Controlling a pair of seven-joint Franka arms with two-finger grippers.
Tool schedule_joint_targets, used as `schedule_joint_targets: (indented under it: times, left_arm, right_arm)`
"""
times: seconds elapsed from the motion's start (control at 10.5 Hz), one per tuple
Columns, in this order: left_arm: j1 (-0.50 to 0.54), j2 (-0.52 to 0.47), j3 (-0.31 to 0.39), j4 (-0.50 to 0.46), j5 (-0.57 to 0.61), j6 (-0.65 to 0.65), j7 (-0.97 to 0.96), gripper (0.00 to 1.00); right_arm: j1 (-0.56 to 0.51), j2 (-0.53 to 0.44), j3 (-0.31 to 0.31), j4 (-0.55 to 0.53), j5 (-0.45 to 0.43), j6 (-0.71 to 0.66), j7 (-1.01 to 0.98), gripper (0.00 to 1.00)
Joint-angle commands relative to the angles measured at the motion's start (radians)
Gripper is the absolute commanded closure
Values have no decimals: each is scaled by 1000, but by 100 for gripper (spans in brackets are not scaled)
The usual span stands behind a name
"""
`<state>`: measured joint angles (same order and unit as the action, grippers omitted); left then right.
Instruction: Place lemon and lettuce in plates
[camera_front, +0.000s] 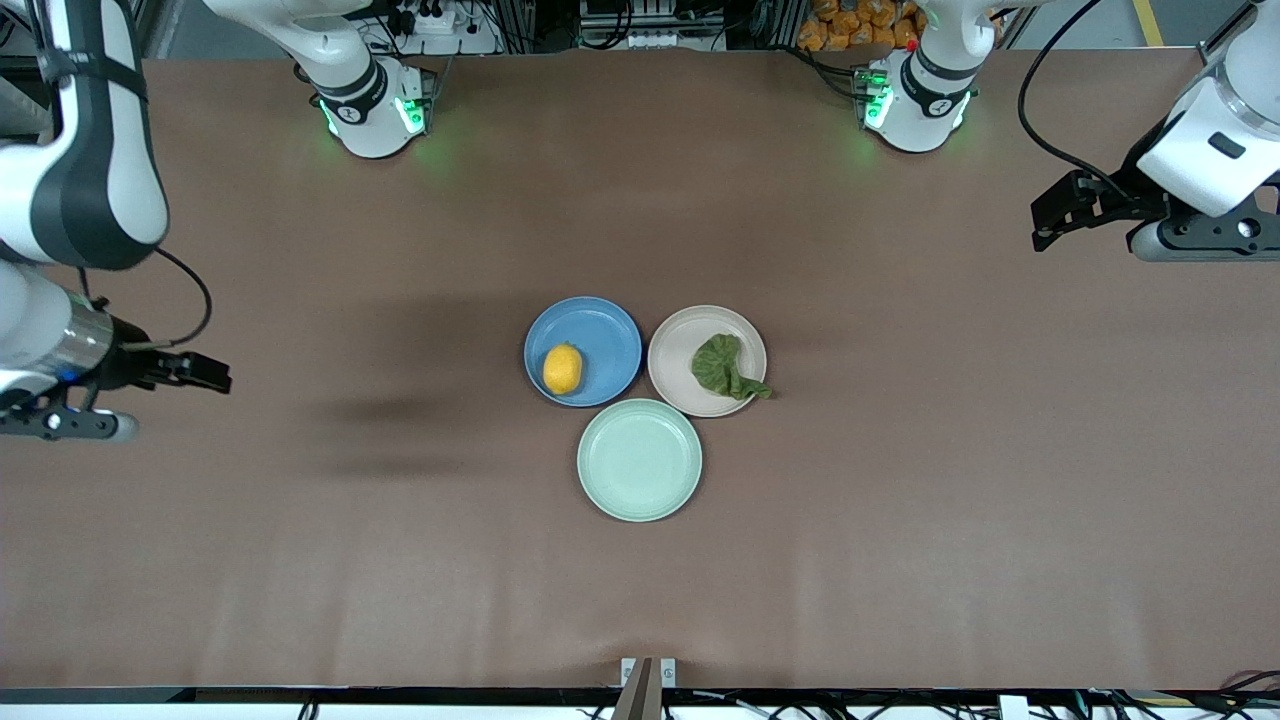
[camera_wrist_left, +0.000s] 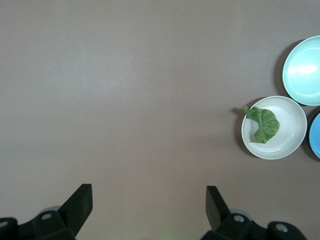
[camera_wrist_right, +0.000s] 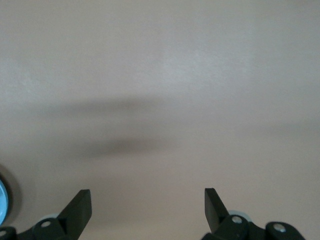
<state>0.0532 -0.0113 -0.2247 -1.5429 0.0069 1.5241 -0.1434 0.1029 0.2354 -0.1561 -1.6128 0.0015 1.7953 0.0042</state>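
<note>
Both pieces of food sit in plates on my counter (camera_front: 900, 520).
I see the lettuce (camera_front: 724, 367) in the beige plate (camera_front: 680, 345), the lemon (camera_front: 562, 369) in the blue plate (camera_front: 600, 330); my left hand (camera_wrist_left: 148, 202) and right hand (camera_wrist_right: 147, 205) hang spread apart over bare counter ends.

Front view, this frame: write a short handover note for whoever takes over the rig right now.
Left end effector: open, empty, over bare table at the left arm's end.
Right end effector: open, empty, over bare table at the right arm's end.
Small oval yellow lemon lies in the round blue plate.
Dark green wrinkly lettuce leaf lies in the beige-pink plate, tail over the rim.
Pale mint-green plate holds nothing.
Both placements look done; nothing seems left.
</note>
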Motion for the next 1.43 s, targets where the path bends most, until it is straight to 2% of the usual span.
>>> schedule_joint_targets:
  times: [0.0,0.38,0.76,1.33]
  left_arm:
    - [2,-4,5,0,-22,1,5,0]
    - [2,10,5,-3,-21,5,4,0]
    - [8,4,5,-5,-19,4,2,0]
    - [11,4,7,0,-21,5,2,0]
  right_arm:
    - [-9,-28,10,54,-18,-95,-7,0]
    - [-8,-62,10,145,-14,-272,-6,0]
    - [-14,-133,13,152,-8,-364,0,0]
    - [-34,-162,16,172,23,-396,2,0]
